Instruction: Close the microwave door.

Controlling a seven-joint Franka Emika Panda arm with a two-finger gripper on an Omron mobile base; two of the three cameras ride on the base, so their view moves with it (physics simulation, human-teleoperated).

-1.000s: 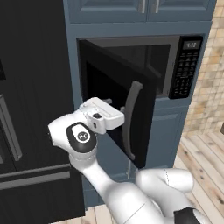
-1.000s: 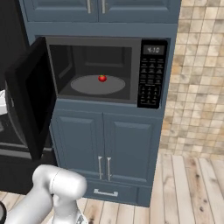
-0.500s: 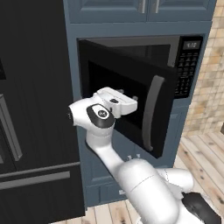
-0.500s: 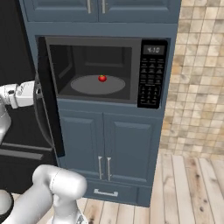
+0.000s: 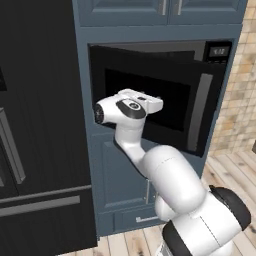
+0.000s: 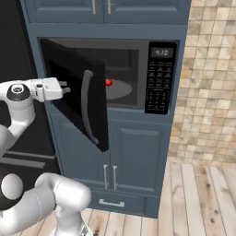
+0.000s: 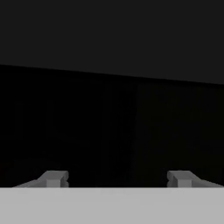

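Note:
The microwave door [image 6: 73, 87], a black panel with a curved grey bar handle [image 6: 85, 107], stands roughly half open, hinged on the left. My gripper [image 6: 67, 87] is open, its tips against the door's outer face left of the handle. From the left base view the door [image 5: 165, 100] covers most of the cavity, and the gripper [image 5: 158, 106] presses on it. In the hand view the fingertips [image 7: 52, 178] stand wide apart before the dark door [image 7: 113, 109]. The microwave [image 6: 159, 83] shows its keypad, grey interior and a small red thing [image 6: 108, 82] on the turntable.
A tall black fridge [image 5: 40, 125] stands to the left of the microwave column. Blue-grey cabinet doors [image 6: 133, 156] sit below and more above. A tiled wall [image 6: 207, 92] and wooden floor [image 6: 198, 193] lie to the right.
The door has swung from wide open to about half shut. My arm has followed it rightward, with the gripper staying against its outer face.

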